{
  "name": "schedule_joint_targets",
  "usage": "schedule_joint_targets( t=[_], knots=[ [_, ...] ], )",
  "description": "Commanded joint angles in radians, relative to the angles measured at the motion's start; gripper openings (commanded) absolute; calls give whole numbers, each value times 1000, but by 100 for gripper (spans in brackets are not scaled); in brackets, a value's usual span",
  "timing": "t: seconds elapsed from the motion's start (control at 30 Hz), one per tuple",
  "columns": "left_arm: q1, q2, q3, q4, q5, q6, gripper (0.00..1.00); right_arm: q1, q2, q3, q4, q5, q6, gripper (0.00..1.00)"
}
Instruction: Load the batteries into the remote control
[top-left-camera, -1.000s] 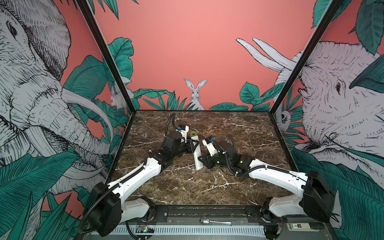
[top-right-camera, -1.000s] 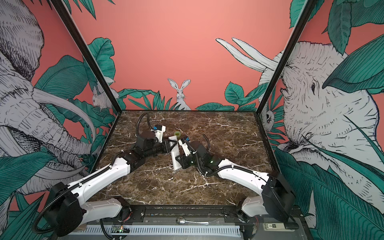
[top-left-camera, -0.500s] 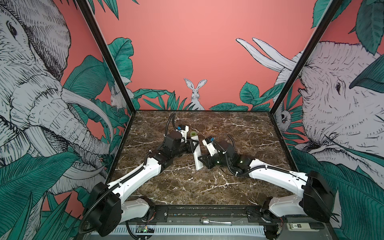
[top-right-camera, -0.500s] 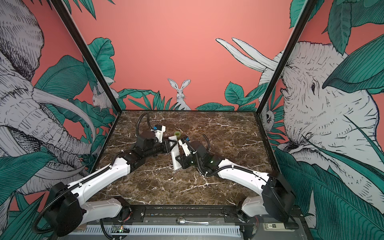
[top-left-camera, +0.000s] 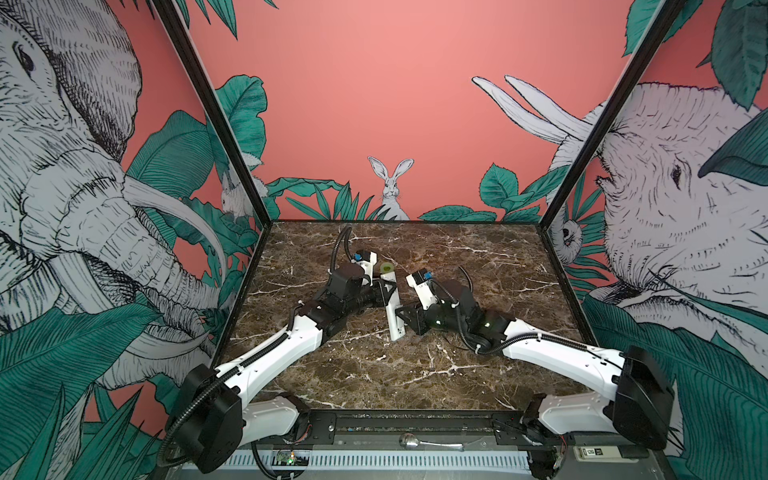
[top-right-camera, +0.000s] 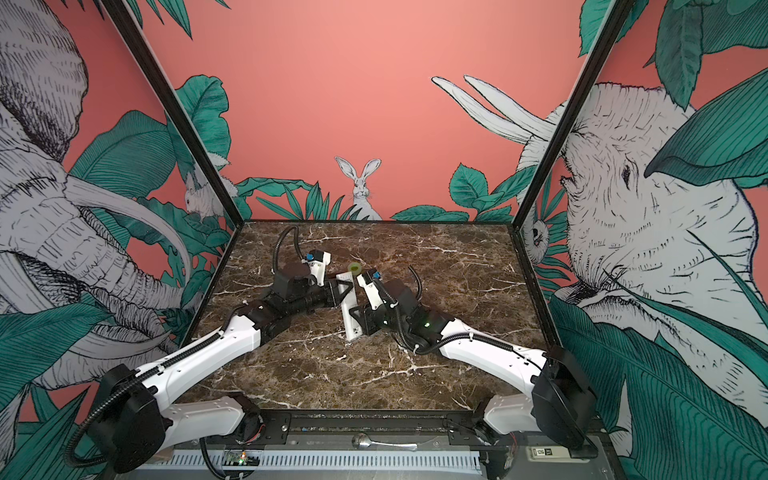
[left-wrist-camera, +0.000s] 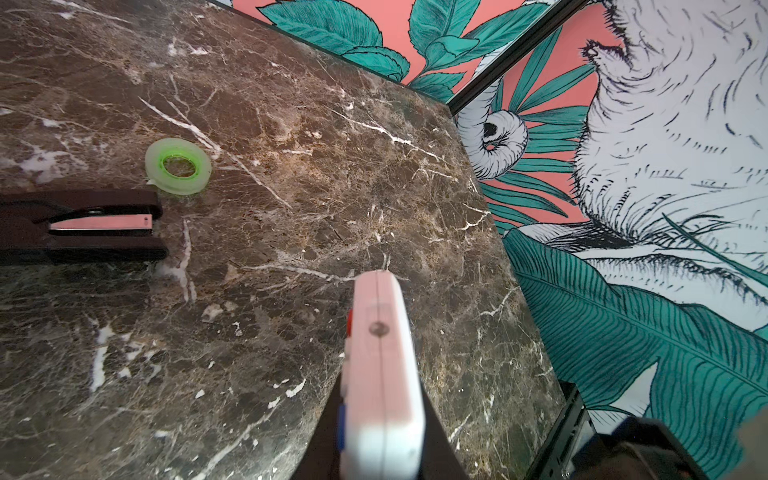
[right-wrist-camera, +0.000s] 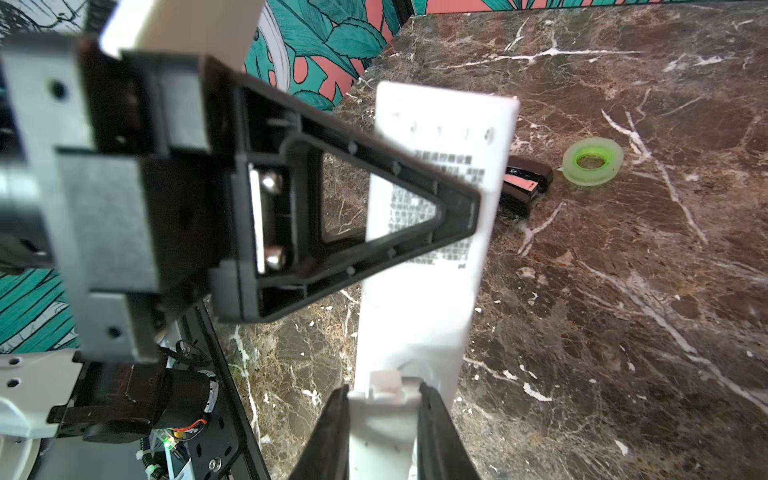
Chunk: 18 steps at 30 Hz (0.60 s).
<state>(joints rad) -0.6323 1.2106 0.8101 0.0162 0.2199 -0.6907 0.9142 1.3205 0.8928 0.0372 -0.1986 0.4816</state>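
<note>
Remote control (top-left-camera: 393, 309) held in the air above mid-table, far end just beside green tape roll (top-left-camera: 386, 268). L gripper (top-left-camera: 390, 291) clamped on remote's tape-side half, R gripper (top-left-camera: 402, 318) clamped on end away from tape.

I see a glossy, veined brown marble desk (left-wrist-camera: 332, 187), the remote control (right-wrist-camera: 428, 324) in smooth white plastic, a translucent green tape roll (left-wrist-camera: 178, 166), and a shiny black stapler (left-wrist-camera: 104, 247) with a polished metal strip (left-wrist-camera: 99, 224).

A brown marble table (top-left-camera: 374, 374) with white veins sits inside three coral walls (top-left-camera: 374, 83) printed with elephants (top-left-camera: 62, 187), a rabbit (top-left-camera: 390, 183) and green leaves (top-left-camera: 245, 112), joined by black corner posts (top-left-camera: 221, 124).
</note>
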Motion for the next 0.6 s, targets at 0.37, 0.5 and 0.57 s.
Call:
schedule_joint_targets(
  t=[0.37,0.5,0.57],
  knots=[
    [22,-57,-44,-15,-14,15,0,-3,-50,22,-148,116,-95,21],
    [34,-72,-62,-12,-10,17,0,-6,-45,28,-199,156,-108,21],
    [42,-81,-72,-9,-4,17,0,-12,-37,26,-205,162,-105,21]
  ],
)
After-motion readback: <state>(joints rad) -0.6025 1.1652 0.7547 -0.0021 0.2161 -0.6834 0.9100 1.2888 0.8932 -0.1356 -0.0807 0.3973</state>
